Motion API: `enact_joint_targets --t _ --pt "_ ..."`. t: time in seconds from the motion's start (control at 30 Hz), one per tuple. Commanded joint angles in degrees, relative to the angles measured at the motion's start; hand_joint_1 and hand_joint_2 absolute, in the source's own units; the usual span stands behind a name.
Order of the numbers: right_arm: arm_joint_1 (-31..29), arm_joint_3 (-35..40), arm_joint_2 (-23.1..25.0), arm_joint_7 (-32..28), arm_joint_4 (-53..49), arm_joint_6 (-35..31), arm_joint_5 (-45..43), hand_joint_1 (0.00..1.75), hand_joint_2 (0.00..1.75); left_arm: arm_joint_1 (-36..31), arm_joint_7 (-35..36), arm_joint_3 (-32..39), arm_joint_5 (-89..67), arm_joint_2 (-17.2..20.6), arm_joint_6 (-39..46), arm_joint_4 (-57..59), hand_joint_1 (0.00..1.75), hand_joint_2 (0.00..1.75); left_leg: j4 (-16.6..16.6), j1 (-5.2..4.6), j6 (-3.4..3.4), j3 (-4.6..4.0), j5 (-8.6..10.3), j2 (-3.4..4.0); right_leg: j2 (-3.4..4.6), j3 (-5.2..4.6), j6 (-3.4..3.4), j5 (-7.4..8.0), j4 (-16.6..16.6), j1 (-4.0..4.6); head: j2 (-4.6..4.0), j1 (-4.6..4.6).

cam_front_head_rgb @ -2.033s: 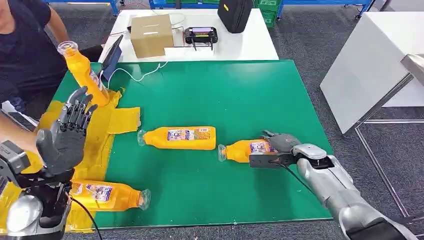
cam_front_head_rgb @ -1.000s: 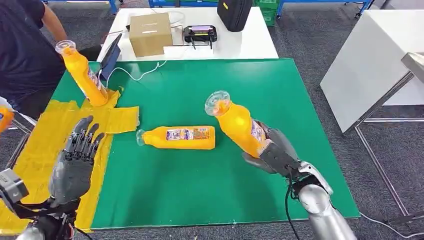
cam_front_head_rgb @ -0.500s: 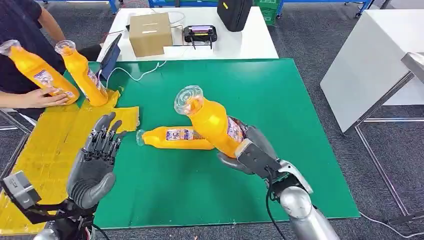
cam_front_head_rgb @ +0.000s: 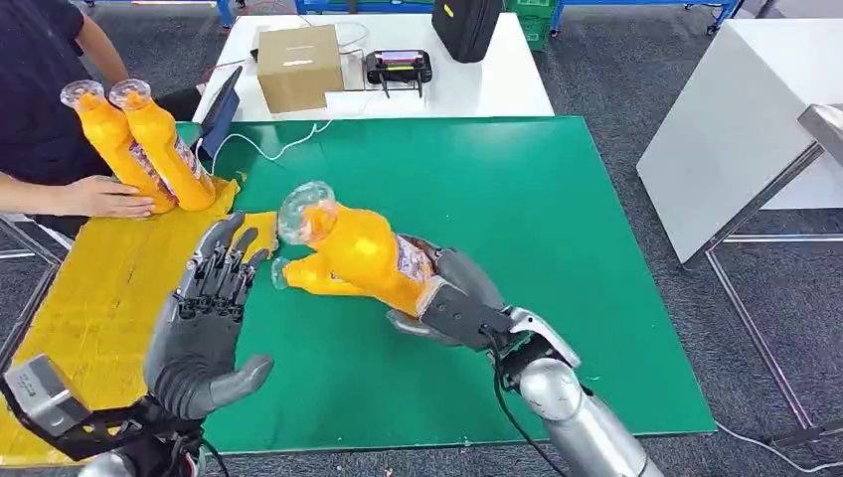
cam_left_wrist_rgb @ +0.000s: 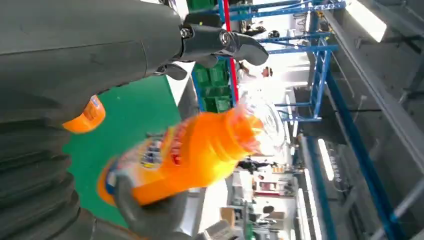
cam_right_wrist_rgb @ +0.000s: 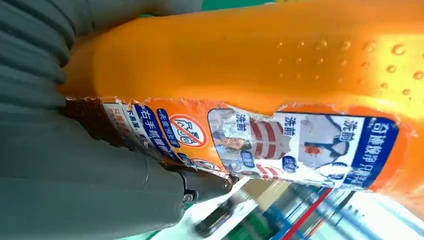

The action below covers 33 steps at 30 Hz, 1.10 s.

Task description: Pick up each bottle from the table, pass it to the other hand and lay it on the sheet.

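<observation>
My right robot hand (cam_front_head_rgb: 452, 303) clamps the orange plastic bottle (cam_front_head_rgb: 363, 253), neck pointing to 10 o'clock toward my left robot hand (cam_front_head_rgb: 204, 318), fingers apart, nothing held.

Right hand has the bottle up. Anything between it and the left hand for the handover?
Nothing visible. The right hand holds the bottle tilted toward the open left hand, with only open air over the green mat between them. Another bottle lies on the mat below.

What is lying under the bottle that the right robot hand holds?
Under the held bottle another orange bottle lies on the green table. Its cap end shows; the rest of it is covered by the held bottle and the right robot hand.
</observation>
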Motion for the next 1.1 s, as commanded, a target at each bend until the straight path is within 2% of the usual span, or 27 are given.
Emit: enact_joint_targets --t 0.03,0.17,0.67,0.7,0.73,0.77,1.1 --pt "-7.6 14.6 -3.3 0.1 1.7 3.0 8.1 1.75 1.75 -1.9 0.5 -1.5 3.6 1.1 -1.2 2.3 0.0 1.75 0.0 0.01 -0.04 0.0 0.0 0.06 0.23 -0.05 -0.06 0.02 0.0 0.0 0.0 0.02" --pt "-8.1 18.5 -4.8 -1.0 0.8 5.2 9.6 1.75 1.75 -2.2 2.4 0.3 8.8 0.7 -2.3 3.6 0.0 1.75 0.0 0.03 -0.04 0.03 0.0 0.01 0.24 -0.02 -0.07 0.01 0.0 0.02 0.0 0.02" --pt "-9.2 22.6 -5.7 -2.2 0.2 6.9 9.2 1.75 1.75 -2.6 3.1 1.5 10.5 0.2 -3.6 4.9 0.0 1.75 0.0 0.0 -0.04 0.03 0.02 -0.04 0.16 -0.01 -0.07 0.0 0.0 -0.01 0.0 0.0" --pt "-9.1 22.5 -5.7 -2.2 0.1 6.9 9.1 1.75 1.75 -2.6 2.7 1.4 9.7 0.2 -3.6 4.8 0.1 1.75 0.0 0.01 -0.03 0.02 0.02 -0.03 0.13 -0.02 -0.06 0.0 0.0 0.01 0.0 0.02" --pt "-9.1 22.5 -5.7 -2.2 0.0 6.9 9.0 1.75 1.75 -2.6 2.6 1.4 9.4 0.1 -3.6 4.6 1.64 1.75 0.0 0.03 -0.05 0.04 0.01 -0.06 0.22 0.0 -0.11 0.0 0.0 0.02 0.0 0.0" --pt "-9.0 22.4 -5.8 -2.2 -0.1 7.0 9.0 1.75 1.75 -2.5 1.9 1.4 8.1 0.0 -3.7 4.2 1.75 1.75 0.0 0.0 -0.03 0.02 0.02 -0.05 0.15 -0.02 -0.07 0.0 0.0 -0.01 0.0 0.02" --pt "-8.5 21.9 -5.7 -2.2 -0.3 6.9 8.8 1.75 1.75 -2.0 0.7 1.5 6.6 0.0 -4.2 3.3 1.75 1.75 0.0 0.03 -0.06 0.01 0.02 -0.08 0.28 -0.02 -0.12 0.01 0.0 0.01 0.0 0.02"
